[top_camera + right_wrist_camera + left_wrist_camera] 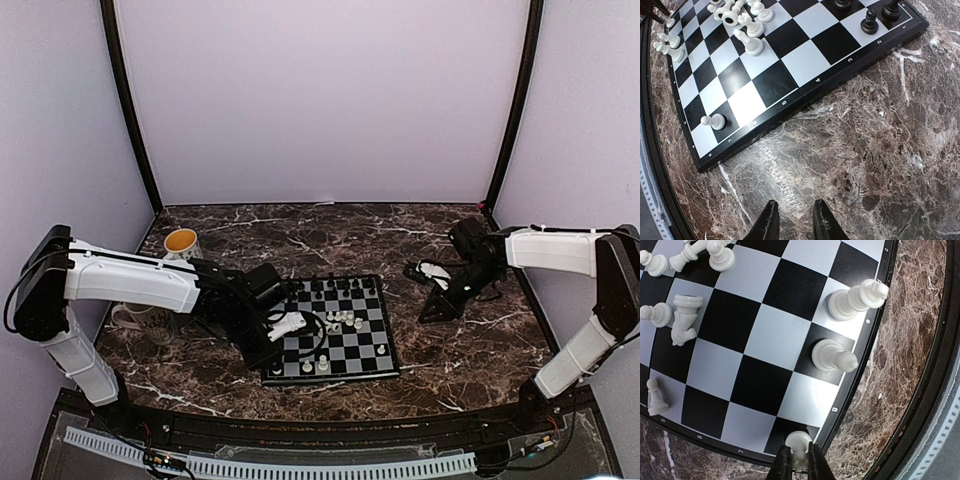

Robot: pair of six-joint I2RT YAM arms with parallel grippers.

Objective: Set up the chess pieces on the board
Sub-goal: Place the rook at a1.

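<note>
The chessboard [350, 355] lies centre frame from above. The left gripper [799, 462], bottom centre of its wrist view, pinches a round-headed white piece [799, 442] upright over the board's corner square. The right gripper [792, 220], spread and empty, has the board well apart at its upper left.

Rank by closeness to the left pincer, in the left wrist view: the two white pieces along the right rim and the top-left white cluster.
1. Lower rim piece, on a black square, right.
2. Upper rim piece, one square beyond it, right.
3. Cluster, top left, farthest.
</note>
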